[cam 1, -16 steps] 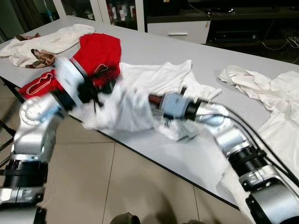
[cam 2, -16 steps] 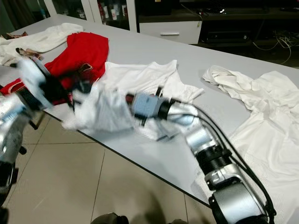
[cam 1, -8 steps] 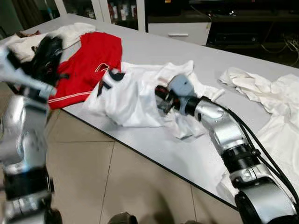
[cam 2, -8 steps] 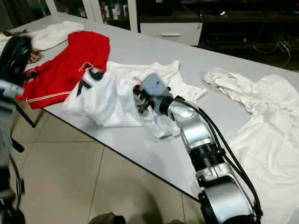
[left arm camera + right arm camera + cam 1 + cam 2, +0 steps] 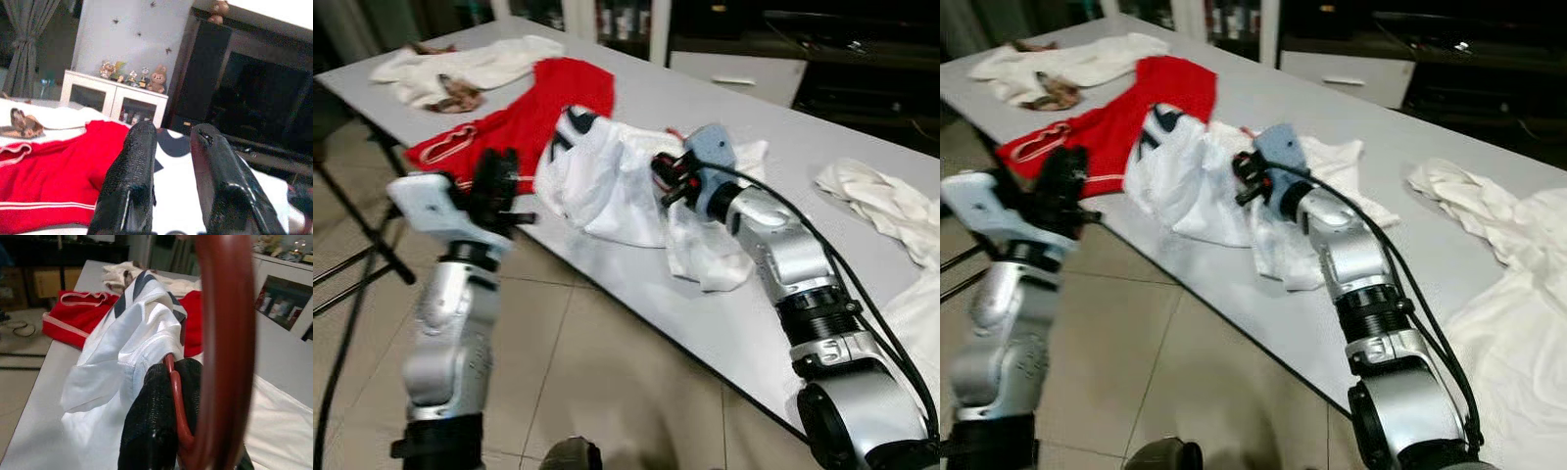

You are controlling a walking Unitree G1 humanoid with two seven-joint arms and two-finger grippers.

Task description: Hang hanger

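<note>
The right gripper (image 5: 668, 179) is over the middle of the grey table (image 5: 822, 255), its two black fingers (image 5: 156, 416) pinched tight on the thin red-brown hook of the hanger (image 5: 222, 333), which curves up past the wrist camera. A white shirt (image 5: 607, 181) with dark stripes at the collar is on that hanger, bunched in a mound at 9 o'clock from the gripper and touching it, with a loose fold trailing toward the table's near edge at 6 o'clock. A red garment (image 5: 524, 113) lies flat at 10 o'clock from the shirt, its hem just under the shirt's edge. Further off at 11 o'clock sits a cream cloth (image 5: 475, 64), and more white laundry (image 5: 886, 201) is heaped at 3 o'clock, well apart from the gripper. The left gripper (image 5: 496, 186) is raised in front of the table's near edge at 8 o'clock from the shirt, holding nothing, its fingers (image 5: 129, 181) a narrow gap apart and pointing toward the red garment.
</note>
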